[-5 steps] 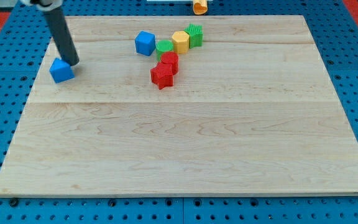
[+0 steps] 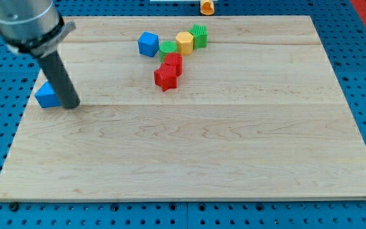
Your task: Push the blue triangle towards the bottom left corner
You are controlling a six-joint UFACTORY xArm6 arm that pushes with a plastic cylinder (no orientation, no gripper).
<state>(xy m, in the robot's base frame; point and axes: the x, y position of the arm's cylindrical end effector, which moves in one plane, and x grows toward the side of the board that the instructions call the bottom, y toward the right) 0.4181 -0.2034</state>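
The blue triangle [image 2: 46, 95] lies near the board's left edge, near the bottom of the view's upper half. My tip [image 2: 72, 105] rests on the board right beside it, touching its right side. The dark rod rises up and to the left from the tip and hides part of the block's right side.
A cluster sits at the top centre: a blue cube [image 2: 148, 44], a green block [image 2: 168, 48], a yellow block [image 2: 184, 42], a second green block [image 2: 199, 35], and two red blocks [image 2: 172, 63] [image 2: 165, 78]. An orange object [image 2: 204, 7] lies off the wooden board [image 2: 189, 152] at the top.
My tip moved down the view and slightly left. The blue triangle slid down and to the left, closer to the board's left edge.
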